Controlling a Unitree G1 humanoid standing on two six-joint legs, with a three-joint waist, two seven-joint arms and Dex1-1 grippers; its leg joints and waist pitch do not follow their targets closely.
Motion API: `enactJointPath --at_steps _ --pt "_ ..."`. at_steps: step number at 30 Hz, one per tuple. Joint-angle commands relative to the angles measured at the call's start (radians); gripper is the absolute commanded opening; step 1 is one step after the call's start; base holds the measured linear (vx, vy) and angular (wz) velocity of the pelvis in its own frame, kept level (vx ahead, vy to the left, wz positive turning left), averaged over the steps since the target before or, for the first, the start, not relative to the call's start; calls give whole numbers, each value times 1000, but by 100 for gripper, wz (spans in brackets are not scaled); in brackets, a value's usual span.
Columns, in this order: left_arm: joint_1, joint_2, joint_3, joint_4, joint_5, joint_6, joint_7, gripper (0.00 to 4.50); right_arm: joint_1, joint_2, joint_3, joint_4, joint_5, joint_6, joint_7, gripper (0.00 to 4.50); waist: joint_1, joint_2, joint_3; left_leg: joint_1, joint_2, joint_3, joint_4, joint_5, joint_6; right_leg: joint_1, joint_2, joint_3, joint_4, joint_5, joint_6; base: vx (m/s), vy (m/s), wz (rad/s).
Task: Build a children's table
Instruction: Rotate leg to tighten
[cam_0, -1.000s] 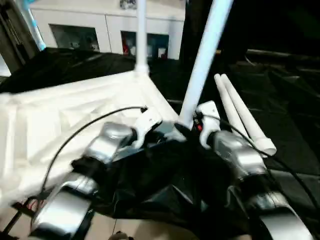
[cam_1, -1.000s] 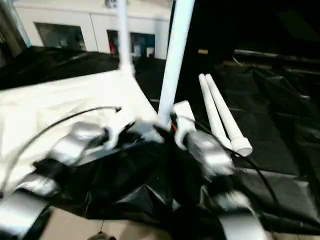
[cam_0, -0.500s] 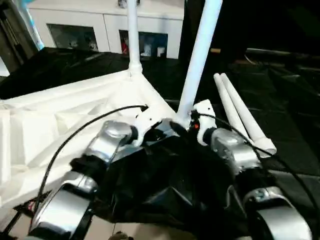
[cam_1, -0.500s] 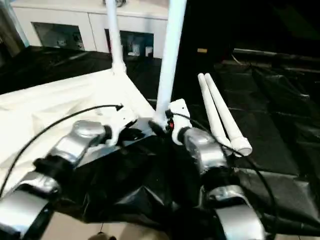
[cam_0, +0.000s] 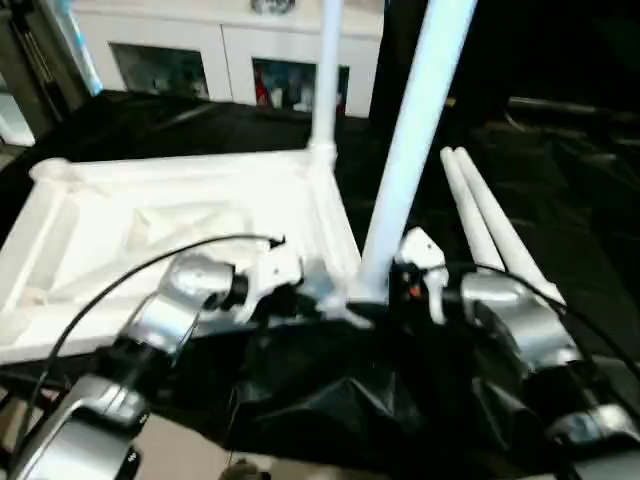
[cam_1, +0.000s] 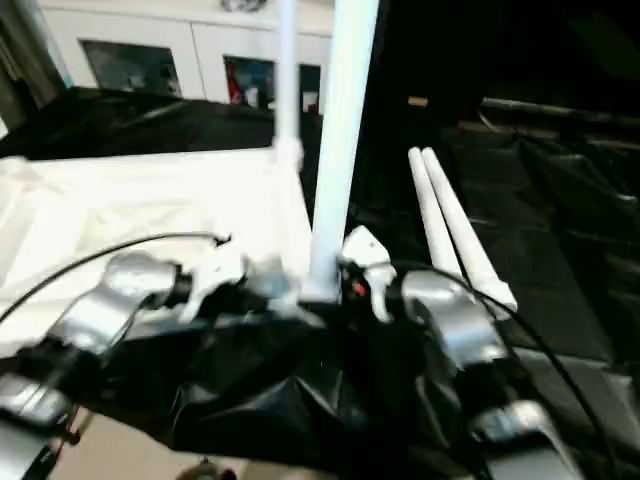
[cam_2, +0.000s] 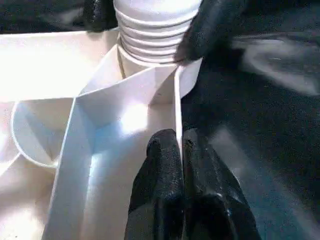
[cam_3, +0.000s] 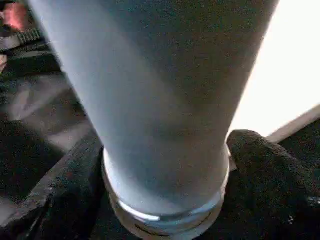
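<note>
The children's table lies upside down, its white ribbed top (cam_0: 150, 225) on a black cover. Two legs stand in its corners: a far leg (cam_0: 325, 80) and a near leg (cam_0: 410, 150). My left gripper (cam_0: 318, 290) is at the top's near rim. In the left wrist view, the left gripper (cam_2: 179, 142) is shut on that thin rim wall (cam_2: 177, 100), beside the near leg's threaded end (cam_2: 150, 30). My right gripper (cam_0: 390, 290) is at the near leg's foot. Its black fingers (cam_3: 65, 190) stand spread on either side of the leg (cam_3: 160, 100), open.
Two loose white legs (cam_0: 490, 225) lie side by side on the black cover (cam_0: 570, 190) to the right. A white cabinet with glass doors (cam_0: 190, 50) stands behind. A thin black cable (cam_0: 130, 280) arcs over my left forearm.
The table has shifted and turned on the black cover. Both grippers stay at the table's near corner, the left on the rim and the right at the near leg's foot.
</note>
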Motion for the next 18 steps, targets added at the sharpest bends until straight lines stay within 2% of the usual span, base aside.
enactJointPath --at_steps 1,2,3,8,9,12,14,17,18 --pt "4 -2 -6 -54 -50 -11 -51 0 13 -20 13 -52 17 25 41 390 0 -2 -63 16 48 -14 -68 -229 32 46 -89 54 -81 -277 -169 0 0 0" --pt "4 -2 -6 -54 -50 -11 -51 0 13 -20 13 -52 17 25 41 390 0 -2 -63 16 49 -15 -68 -227 32 47 -90 54 -80 -273 -168 0 0 0" --pt "8 3 -4 -58 -50 -12 -54 0 20 -23 22 -64 19 33 52 390 -1 -8 -64 15 48 -14 -68 -218 34 46 -88 54 -79 -263 -168 0 0 0" --pt "20 12 -2 -75 -51 -2 -61 0 30 -17 31 -82 22 49 51 362 0 -7 -65 13 46 -14 -66 -196 38 47 -88 54 -76 -236 -172 0 0 0" --pt "23 13 -2 -81 -52 3 -61 0 33 -14 34 -90 26 60 51 340 0 -6 -64 14 46 -14 -66 -200 36 46 -89 53 -77 -244 -171 0 0 0" --pt "23 13 -1 -81 -51 7 -58 0 37 -11 36 -96 29 69 52 327 0 -8 -64 13 46 -13 -66 -199 35 47 -89 54 -78 -252 -167 0 0 0" --pt "20 9 2 -72 -43 8 -43 0 42 -7 38 -97 29 72 50 298 1 -8 -64 13 45 -14 -65 -195 34 47 -90 54 -78 -258 -162 0 0 0" --pt "13 -5 13 -59 -44 19 -16 0 49 26 19 -76 32 68 -6 288 0 -7 -64 13 45 -14 -66 -196 32 46 -90 54 -78 -260 -159 0 0 0" --pt "2 -22 22 -42 -38 31 23 0 42 61 -4 -34 22 52 -78 288 -3 -7 -63 15 45 -14 -67 -207 27 43 -90 54 -81 -277 -160 0 0 0"
